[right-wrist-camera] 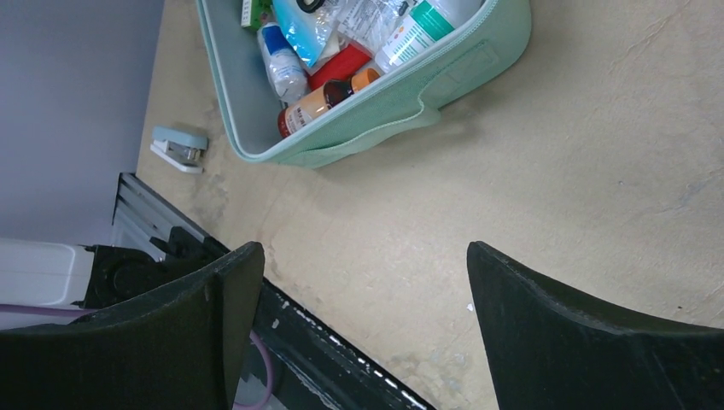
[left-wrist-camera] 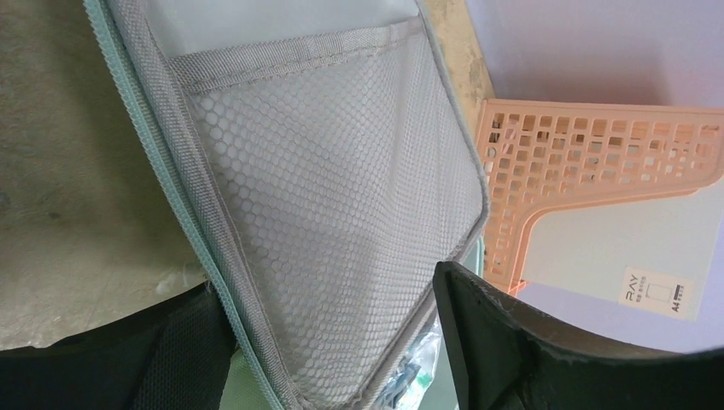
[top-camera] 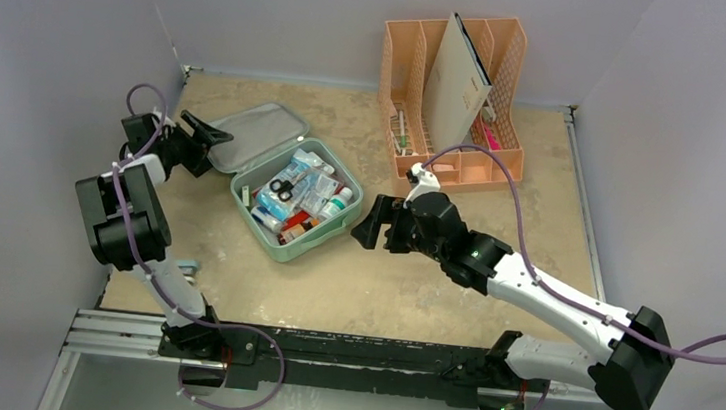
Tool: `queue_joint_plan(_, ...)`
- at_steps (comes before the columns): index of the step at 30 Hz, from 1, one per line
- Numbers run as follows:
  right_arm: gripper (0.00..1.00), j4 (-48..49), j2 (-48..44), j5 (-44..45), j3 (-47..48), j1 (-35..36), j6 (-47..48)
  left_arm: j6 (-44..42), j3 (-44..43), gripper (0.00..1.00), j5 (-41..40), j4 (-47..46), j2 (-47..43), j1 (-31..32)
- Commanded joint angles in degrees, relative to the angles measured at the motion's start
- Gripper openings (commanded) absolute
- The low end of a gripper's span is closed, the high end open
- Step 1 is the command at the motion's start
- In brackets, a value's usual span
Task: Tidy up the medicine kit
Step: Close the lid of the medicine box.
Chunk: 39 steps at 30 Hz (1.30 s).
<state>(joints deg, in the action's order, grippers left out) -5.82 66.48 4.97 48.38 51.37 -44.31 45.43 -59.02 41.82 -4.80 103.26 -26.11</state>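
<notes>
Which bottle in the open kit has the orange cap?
The brown bottle lying along the medicine kit's near wall; the green-banded bottle and the blue-topped bottle are both white.

Right gripper [right-wrist-camera: 363, 256] hangs over the table [right-wrist-camera: 555, 171], jaws wide, nothing between them. Up top, the kit [right-wrist-camera: 376, 115] lies open, with a brown bottle [right-wrist-camera: 320, 102], red tube [right-wrist-camera: 341, 64] and white bottle [right-wrist-camera: 418, 26] packed inside. A small blue object [right-wrist-camera: 179, 147] sits near its corner.

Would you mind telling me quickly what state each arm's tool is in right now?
Left tool: open, jaws either side of the medicine kit lid, not clamped.
Right tool: open, empty, above the table.
</notes>
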Motion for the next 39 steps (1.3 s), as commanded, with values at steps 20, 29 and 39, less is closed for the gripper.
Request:
queue_joint_plan(20, 0.93, -3.9, -5.0, 3.2, 0.9, 0.1, 2.0, -9.5, -5.8, 0.74, 10.1, 4.6, -15.0, 1.2)
queue_joint_plan(29, 0.94, -5.5, -6.3, 3.4, 0.7, 0.2, 2.4, -9.2, -7.9, 0.74, 12.3, 8.6, -20.3, 2.1)
queue_joint_plan(39, 0.95, -6.3, -8.5, 3.7, -0.2, 0.1, 2.7, -7.1, -10.7, 0.74, 15.1, 11.3, -26.6, 2.4)
